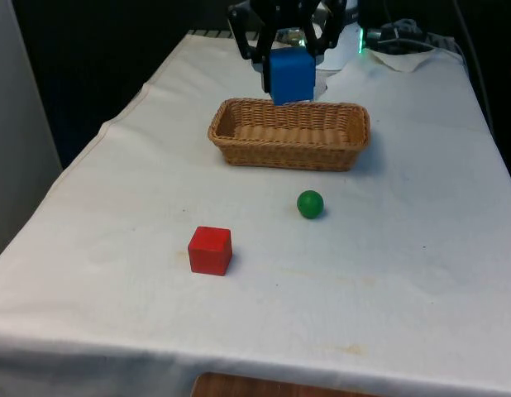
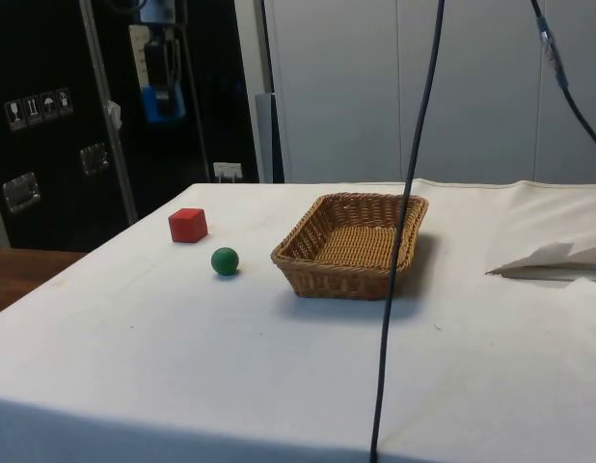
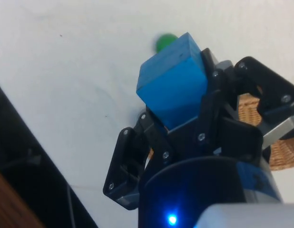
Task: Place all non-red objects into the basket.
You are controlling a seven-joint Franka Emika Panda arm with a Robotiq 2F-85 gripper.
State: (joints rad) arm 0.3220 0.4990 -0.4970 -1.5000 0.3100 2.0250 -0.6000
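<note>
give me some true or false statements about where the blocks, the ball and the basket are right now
1. The tool is shut on the blue cube, holding it in the air. True.
2. The green ball lies inside the wicker basket. False: it sits on the white cloth, outside the basket.
3. The red cube rests on the cloth, apart from the ball. True.
4. The basket already holds a yellow block. False: its interior looks bare.
5. The red cube touches the basket's wall. False: a stretch of cloth separates them.

Dark cabinets and pale wall panels stand behind the table.
</note>
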